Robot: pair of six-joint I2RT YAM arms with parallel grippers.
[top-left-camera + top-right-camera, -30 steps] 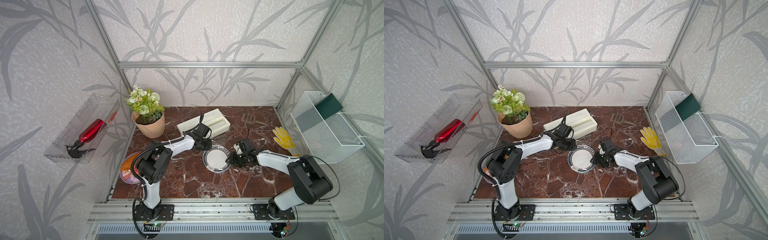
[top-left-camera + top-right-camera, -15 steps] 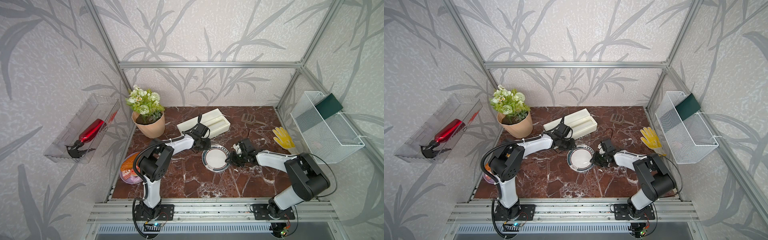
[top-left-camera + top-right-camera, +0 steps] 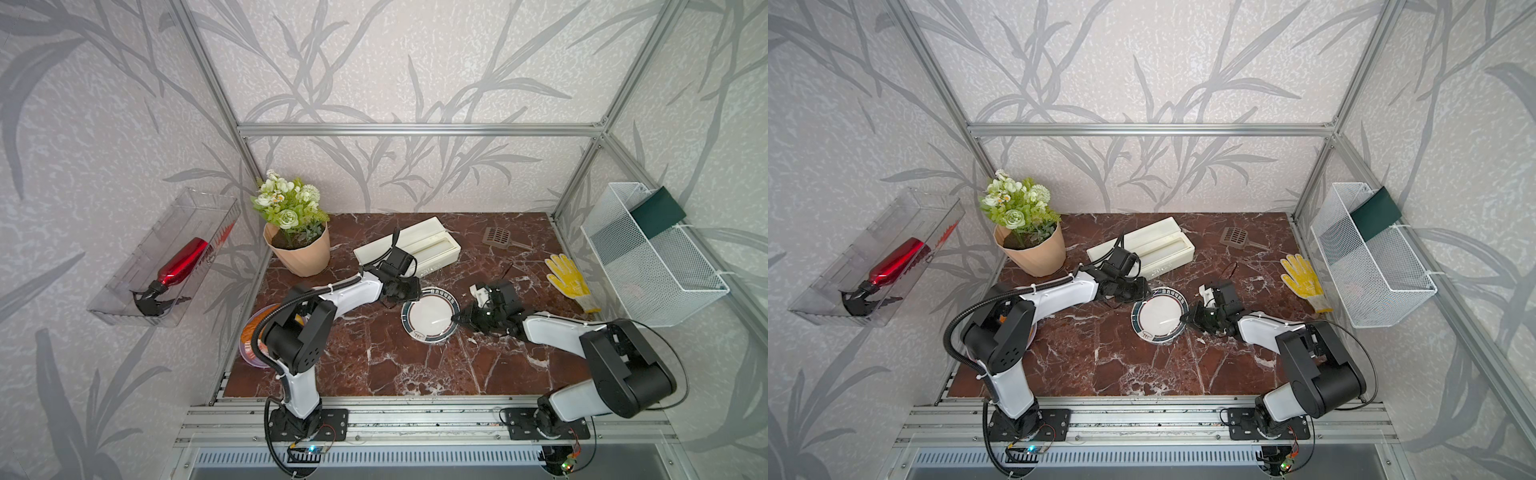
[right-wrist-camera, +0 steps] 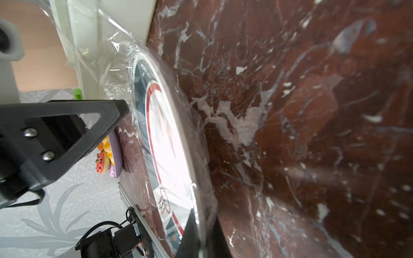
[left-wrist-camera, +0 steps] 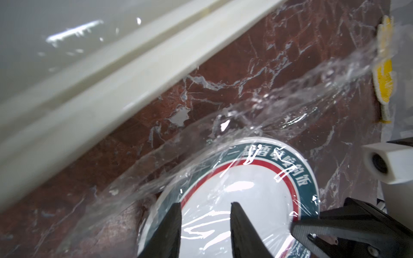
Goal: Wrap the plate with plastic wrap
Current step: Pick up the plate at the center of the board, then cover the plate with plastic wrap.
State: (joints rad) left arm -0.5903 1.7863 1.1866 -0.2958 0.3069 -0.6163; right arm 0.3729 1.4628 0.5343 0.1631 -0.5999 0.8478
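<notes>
A dark red marble counter [image 3: 374, 365] sits inside a cage of aluminium posts, with leaf-patterned wallpaper behind it. I have both arms reaching into its middle. The plate [image 3: 431, 316] lies tilted there, its right rim raised, a little toward the front edge and just in front of the cream dispenser box [image 3: 415, 245]. The plastic wrap [image 5: 290, 100] is draped over its face. In the left wrist view a crinkled tail of film trails off the rim across the marble toward the yellow glove [image 3: 567, 282] at the counter's right edge. My left claw [image 5: 205, 203] hangs over the plate's back-left rim with its fingers apart, and nothing is between them but the covered plate below. My right claw [image 3: 458, 319] is at the rim facing the right edge. It is clenched, and the right wrist view shows the film-covered rim running between its two fingers. I read that as a pinch on the wrap where it folds over the edge. What I do next depends on that loose tail. It runs from the plate toward the back-right, so the right arm is nearer to it. Tucking it under probably falls to that arm, with the left arm holding the plate steady from the opposite rim.
</notes>
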